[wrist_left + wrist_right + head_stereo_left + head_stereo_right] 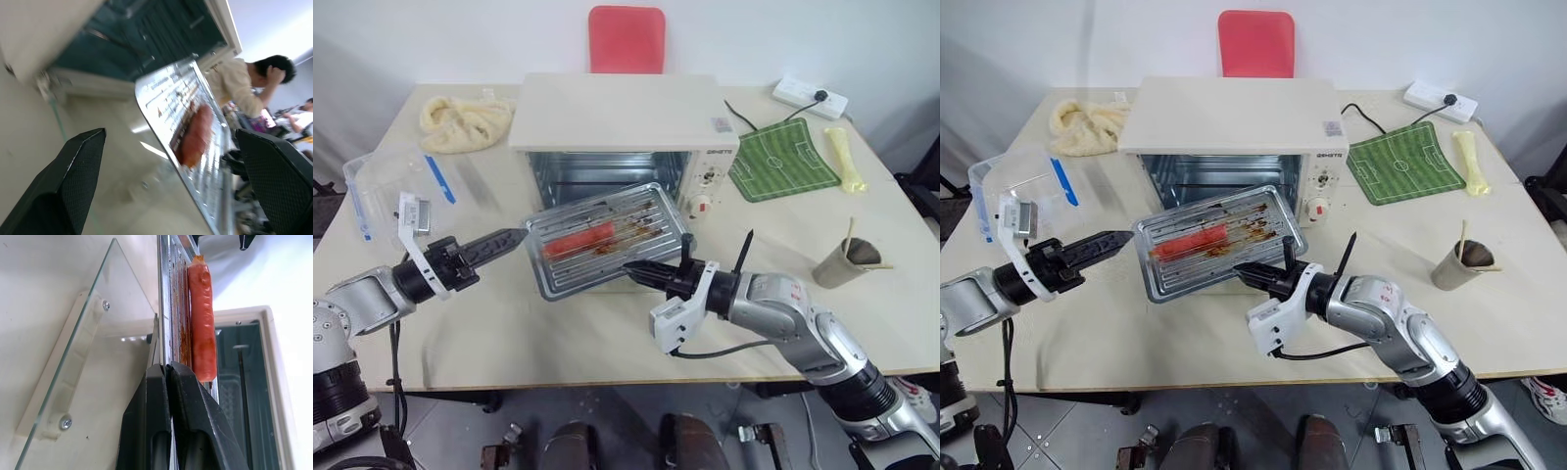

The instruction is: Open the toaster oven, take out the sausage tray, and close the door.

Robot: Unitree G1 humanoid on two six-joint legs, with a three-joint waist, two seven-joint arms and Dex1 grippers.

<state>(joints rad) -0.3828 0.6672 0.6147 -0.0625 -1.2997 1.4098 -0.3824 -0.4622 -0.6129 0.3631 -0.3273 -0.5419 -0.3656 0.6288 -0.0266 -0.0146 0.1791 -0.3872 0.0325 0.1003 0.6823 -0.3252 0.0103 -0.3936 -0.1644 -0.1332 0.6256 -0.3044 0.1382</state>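
Observation:
The cream-white toaster oven (617,113) stands mid-table with its mouth open. Its glass door (83,357) lies folded down in front. The silver sausage tray (646,220) hangs slanted just outside the opening, above the door, and one red sausage (579,240) lies in it. My right gripper (641,269) is shut on the tray's near rim; its fingers (156,382) pinch the metal edge beside the sausage. My left gripper (504,240) is open. It points at the tray's left end from a short way off and touches nothing.
A clear plastic box with blue clips (396,181) sits at the left edge, behind my left arm. A cream cloth (465,122) lies at the back left. On the right are a green football mat (783,157), a power strip (811,96) and a paper cup (847,262). A person (244,83) is in the background.

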